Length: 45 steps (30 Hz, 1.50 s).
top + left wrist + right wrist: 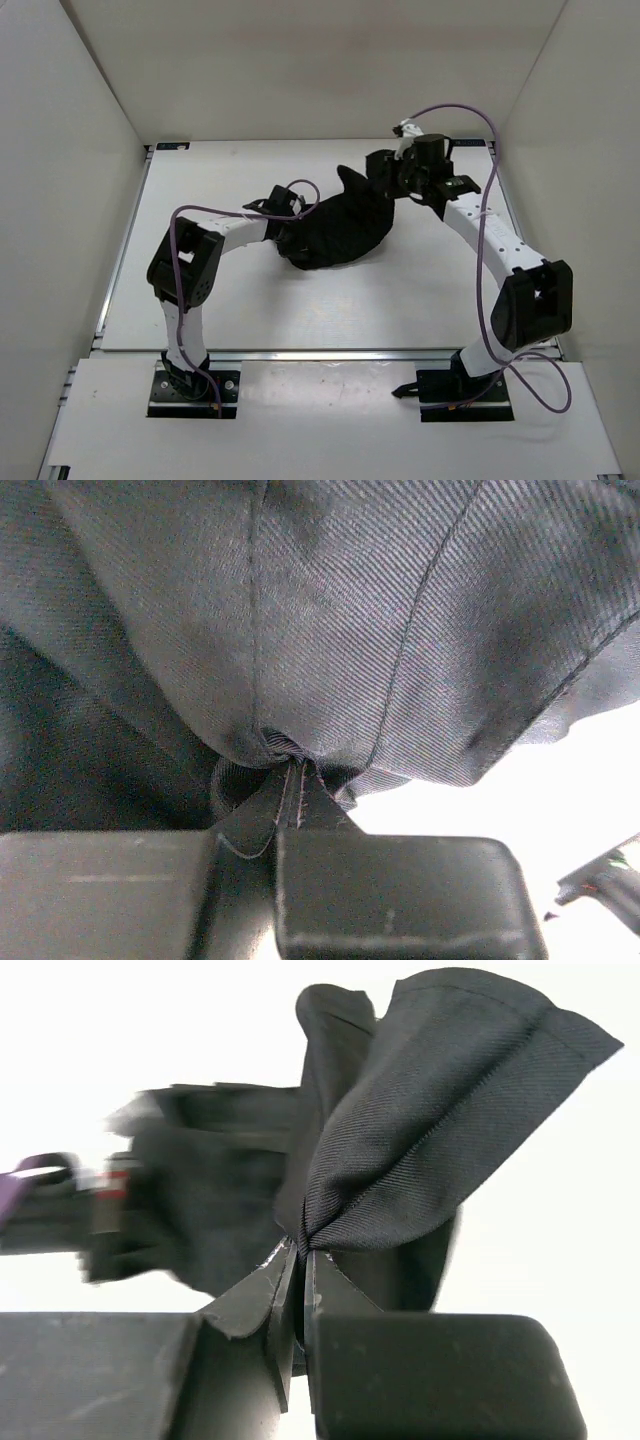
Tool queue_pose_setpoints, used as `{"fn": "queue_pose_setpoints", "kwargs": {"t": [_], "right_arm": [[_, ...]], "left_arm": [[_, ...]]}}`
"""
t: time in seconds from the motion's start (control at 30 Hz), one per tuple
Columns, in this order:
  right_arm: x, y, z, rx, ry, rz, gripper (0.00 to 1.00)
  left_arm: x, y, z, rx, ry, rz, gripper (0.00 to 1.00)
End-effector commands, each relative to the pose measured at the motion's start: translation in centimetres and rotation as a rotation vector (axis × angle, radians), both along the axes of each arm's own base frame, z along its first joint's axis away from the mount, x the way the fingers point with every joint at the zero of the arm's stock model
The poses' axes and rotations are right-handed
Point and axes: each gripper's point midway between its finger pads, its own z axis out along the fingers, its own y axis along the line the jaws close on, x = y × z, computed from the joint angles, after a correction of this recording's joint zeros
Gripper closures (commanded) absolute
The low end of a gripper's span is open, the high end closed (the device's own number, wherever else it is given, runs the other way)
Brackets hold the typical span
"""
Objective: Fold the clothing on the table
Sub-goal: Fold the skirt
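We see the clothing [335, 228] bunched in a dark heap near the middle of the surface [400, 300], stretched between our two arms. Our left tool [298, 780] is clamped on a gathered fold at the heap's left side, and cloth fills most of that wrist view. Our right tool [300, 1250] pinches a raised corner at the far right end. Purple cables [455, 106] loop along both arms. Pale walls [60, 150] enclose the surface.
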Motion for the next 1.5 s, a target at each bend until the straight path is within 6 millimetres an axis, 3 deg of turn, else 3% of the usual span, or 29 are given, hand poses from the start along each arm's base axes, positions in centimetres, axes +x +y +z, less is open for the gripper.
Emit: {"fn": "queue_pose_setpoints", "kwargs": {"t": [0.0, 0.17, 0.33, 0.37, 0.53, 0.57, 0.67, 0.77, 0.8, 0.9, 0.93, 1.0, 1.07, 1.1, 1.13, 1.17, 1.2, 1.23, 1.27, 1.33, 1.43, 1.47], "right_arm": [[-1.8, 4.9, 2.6, 0.032, -0.069, 0.149, 1.0], [-4.1, 9.9, -0.1, 0.079, 0.001, 0.274, 1.0], [-5.8, 12.9, -2.1, 0.101, 0.042, 0.347, 1.0], [-6.3, 13.9, -2.5, 0.113, 0.056, 0.376, 1.0], [-8.1, 14.9, -5.1, 0.126, 0.138, 0.419, 1.0], [-8.6, 15.0, -6.0, 0.139, 0.171, 0.438, 0.95], [-9.1, 15.8, -6.0, 0.196, 0.228, 0.495, 0.7], [-8.5, 16.2, -3.3, 0.22, 0.187, 0.519, 0.42], [-8.0, 16.2, -1.2, 0.235, 0.152, 0.52, 0.34], [-6.5, 14.8, 3.7, 0.252, 0.042, 0.487, 0.26], [-5.9, 14.2, 4.3, 0.251, 0.023, 0.454, 0.28], [-4.5, 11.9, 5.1, 0.254, -0.017, 0.38, 0.48], [-3.4, 9.9, 3.3, 0.235, 0.02, 0.308, 0.65], [-3.0, 8.8, 1.6, 0.224, 0.066, 0.274, 0.84], [-2.9, 8.4, 0.1, 0.21, 0.089, 0.262, 0.96], [-3.3, 8.1, -1.3, 0.207, 0.123, 0.256, 0.99], [-3.3, 8.0, -2.1, 0.205, 0.13, 0.253, 1.0], [-3.5, 7.7, -3.9, 0.205, 0.162, 0.249, 1.0], [-4.0, 7.9, -4.7, 0.214, 0.182, 0.265, 1.0], [-4.0, 8.1, -5.6, 0.254, 0.209, 0.264, 1.0], [-3.9, 8.8, -7.1, 0.283, 0.248, 0.277, 1.0], [-3.9, 9.6, -6.6, 0.287, 0.233, 0.301, 1.0]], "left_arm": [[0.1, -3.0, 0.4, -0.143, 0.057, 0.001, 1.0], [-0.4, -5.2, 1.0, -0.34, 0.137, 0.03, 1.0], [-1.0, -5.7, 0.8, -0.39, 0.175, 0.041, 1.0], [-1.4, -5.6, 0.8, -0.417, 0.181, 0.044, 1.0], [-1.4, -3.8, 1.4, -0.475, 0.191, 0.112, 1.0], [-1.8, -3.4, 1.3, -0.464, 0.185, 0.111, 1.0], [-1.0, -2.2, 2.2, -0.479, 0.157, 0.135, 1.0], [-1.1, -1.8, 3.2, -0.485, 0.137, 0.122, 1.0], [-1.2, -1.5, 3.7, -0.485, 0.123, 0.113, 1.0], [-0.9, -1.0, 5.3, -0.495, 0.086, 0.124, 1.0], [-0.6, -0.5, 5.8, -0.497, 0.071, 0.133, 1.0], [-0.6, 0.9, 7.4, -0.477, 0.028, 0.149, 1.0], [-0.3, 3.5, 8.4, -0.446, -0.02, 0.209, 1.0], [-0.8, 4.3, 9.7, -0.436, -0.044, 0.212, 0.97], [-0.7, 5.9, 10.7, -0.409, -0.068, 0.254, 0.88], [0.0, 7.6, 11.4, -0.366, -0.122, 0.281, 0.83], [-0.2, 8.6, 12.4, -0.343, -0.155, 0.293, 0.73], [-0.1, 8.9, 13.9, -0.341, -0.2, 0.29, 0.62], [0.2, 9.3, 14.9, -0.355, -0.229, 0.293, 0.58], [0.3, 7.6, 16.6, -0.411, -0.256, 0.248, 0.4], [-0.1, 5.6, 16.6, -0.429, -0.241, 0.214, 0.38], [-0.3, 5.4, 15.9, -0.432, -0.225, 0.223, 0.37]]}}
